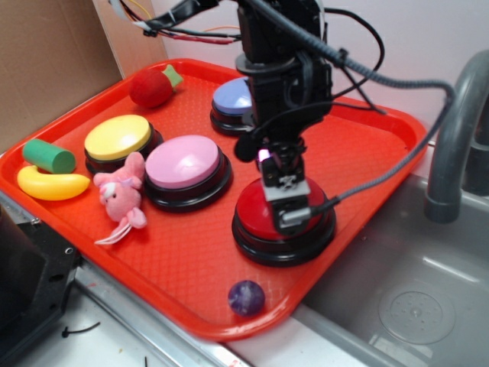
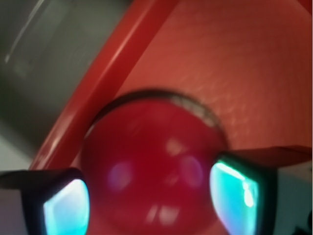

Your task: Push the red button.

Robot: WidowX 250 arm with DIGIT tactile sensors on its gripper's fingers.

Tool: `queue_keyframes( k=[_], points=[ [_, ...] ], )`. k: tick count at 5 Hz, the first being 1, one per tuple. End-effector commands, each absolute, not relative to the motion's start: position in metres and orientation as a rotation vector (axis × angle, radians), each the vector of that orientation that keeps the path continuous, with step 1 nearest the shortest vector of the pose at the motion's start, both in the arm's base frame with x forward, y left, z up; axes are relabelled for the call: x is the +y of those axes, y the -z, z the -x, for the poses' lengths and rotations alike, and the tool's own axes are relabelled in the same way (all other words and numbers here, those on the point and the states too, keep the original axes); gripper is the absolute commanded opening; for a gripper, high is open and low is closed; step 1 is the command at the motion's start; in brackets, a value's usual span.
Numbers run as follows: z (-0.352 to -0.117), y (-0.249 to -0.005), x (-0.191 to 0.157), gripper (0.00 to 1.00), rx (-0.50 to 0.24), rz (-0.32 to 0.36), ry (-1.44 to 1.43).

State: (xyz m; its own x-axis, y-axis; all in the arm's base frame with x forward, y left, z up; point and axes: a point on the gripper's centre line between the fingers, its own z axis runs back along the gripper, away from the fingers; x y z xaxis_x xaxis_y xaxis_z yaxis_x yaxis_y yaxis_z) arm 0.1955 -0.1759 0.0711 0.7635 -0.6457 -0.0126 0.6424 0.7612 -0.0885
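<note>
Squarely over the red button

Leftmost on the orange tray [image 1: 191, 260] lie a green cylinder [image 1: 49, 156] and a toy banana [image 1: 52, 185]. Next come a yellow button [image 1: 118, 138] and a pink plush bunny [image 1: 121, 195], with a plush strawberry [image 1: 152, 87] behind them. Further right sits a pink button [image 1: 183, 162], and behind it a blue button [image 1: 233, 99] partly hidden by the arm. Right of centre is the red button [image 1: 256, 210] on its black base, with the gripper [image 1: 286, 200] directly above its dome. In the wrist view (blurred), the fingers [image 2: 234, 196] stand apart, one at each side of the dome [image 2: 151, 166], holding nothing. A purple ball [image 1: 246, 297] rests near the tray's front rim. A grey sink [image 1: 397, 290] lies at right.
</note>
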Motion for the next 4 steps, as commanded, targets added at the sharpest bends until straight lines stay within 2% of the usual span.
queue_keyframes(
  k=[1, 2, 4],
  points=[
    [-0.184, -0.141, -0.192, 1.0, -0.11, 0.065, 0.694],
    [-0.178, -0.161, -0.182, 1.0, -0.127, 0.077, 0.658],
    [-0.17, -0.184, -0.164, 1.0, -0.114, 0.15, 0.541]
  ],
)
